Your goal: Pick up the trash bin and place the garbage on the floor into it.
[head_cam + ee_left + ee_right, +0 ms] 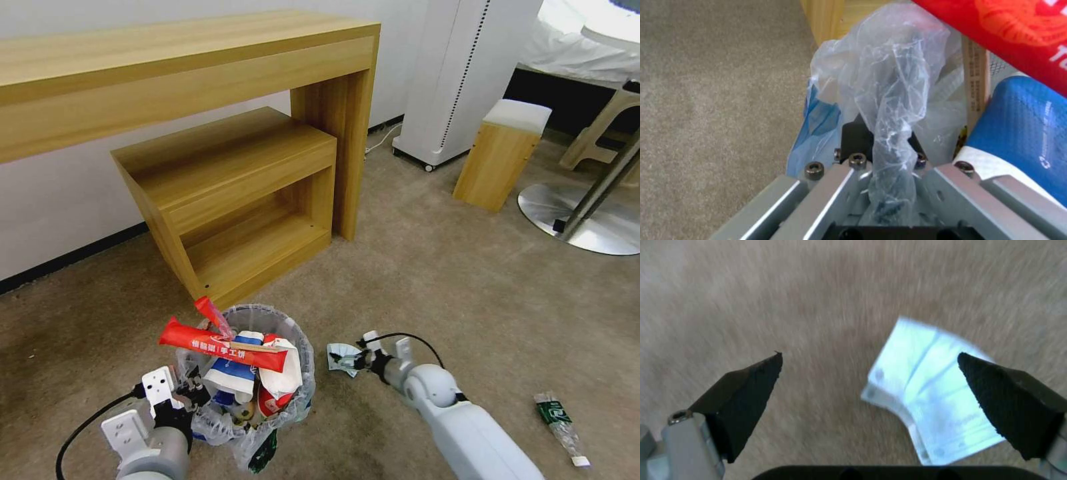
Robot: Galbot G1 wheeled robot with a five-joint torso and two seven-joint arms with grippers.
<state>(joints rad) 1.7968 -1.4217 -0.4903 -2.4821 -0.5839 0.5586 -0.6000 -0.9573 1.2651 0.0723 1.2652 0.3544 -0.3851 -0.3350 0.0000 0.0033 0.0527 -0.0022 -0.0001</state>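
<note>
We see the right gripper (869, 383) spread wide, poised over the pale blue face mask, which lies off-centre toward one finger, just right of the trash bin (293, 347) on the floor (467, 280). The left gripper (882, 166) clamps the bin's bag liner (889, 100); the green-label plastic bottle (560, 423) lies well right of the bin.

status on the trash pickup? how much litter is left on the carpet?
Mostly done: the trash bin is already stuffed with packets and a cup, and the left gripper is shut on its bag liner. In hand: the right gripper is open over the pale blue face mask. Left: the face mask and the plastic bottle on the floor.
</note>
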